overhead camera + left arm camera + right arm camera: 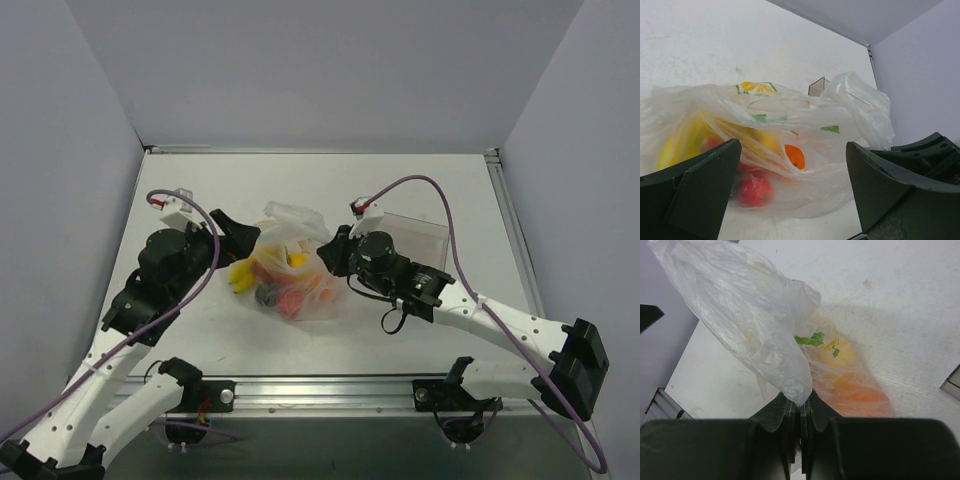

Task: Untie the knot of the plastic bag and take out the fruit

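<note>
The table point(330, 175) is being lit brightly and evenly from above in the top view, with only soft shadows being cast on it. In the left wrist view the fingers point(690, 195) of the left gripper point(792, 195) are being rendered dark and sharp-edged, and the plastic bag point(790, 125) is being slightly washed out. In the right wrist view a pale shadow is being thrown across the table beside the bag.

The plastic bag point(292, 245) lies mid-table, thin, crinkled and translucent white with small green-yellow prints, its upper film bunched and lifted. The fruit point(275, 285) sits inside and shows through the film: a yellow banana point(243, 272), an orange ball point(795, 156), a red piece point(754, 190) and a dark ball point(268, 295)
</note>
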Controlling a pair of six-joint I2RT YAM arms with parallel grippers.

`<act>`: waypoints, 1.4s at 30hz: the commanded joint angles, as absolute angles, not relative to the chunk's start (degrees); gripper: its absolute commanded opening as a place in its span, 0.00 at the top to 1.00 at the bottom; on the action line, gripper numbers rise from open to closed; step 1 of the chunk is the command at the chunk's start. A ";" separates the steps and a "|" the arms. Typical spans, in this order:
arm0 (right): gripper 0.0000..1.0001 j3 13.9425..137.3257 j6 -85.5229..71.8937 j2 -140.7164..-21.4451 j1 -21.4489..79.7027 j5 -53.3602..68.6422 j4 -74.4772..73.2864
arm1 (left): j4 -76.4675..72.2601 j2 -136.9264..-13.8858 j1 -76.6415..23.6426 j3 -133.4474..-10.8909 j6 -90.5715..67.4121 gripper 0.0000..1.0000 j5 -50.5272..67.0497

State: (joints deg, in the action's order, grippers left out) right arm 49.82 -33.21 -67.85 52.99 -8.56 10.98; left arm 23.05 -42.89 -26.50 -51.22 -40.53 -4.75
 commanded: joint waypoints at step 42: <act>1.00 36.30 -43.50 -56.86 50.19 -22.41 8.88 | 17.67 -59.77 -20.85 -42.72 -40.88 0.32 -42.03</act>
State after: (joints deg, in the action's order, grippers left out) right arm 37.47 -39.24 -58.28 52.90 -18.06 12.84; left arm 18.85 -62.87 -26.83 -43.88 -45.39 -41.69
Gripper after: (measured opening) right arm 0.044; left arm 0.719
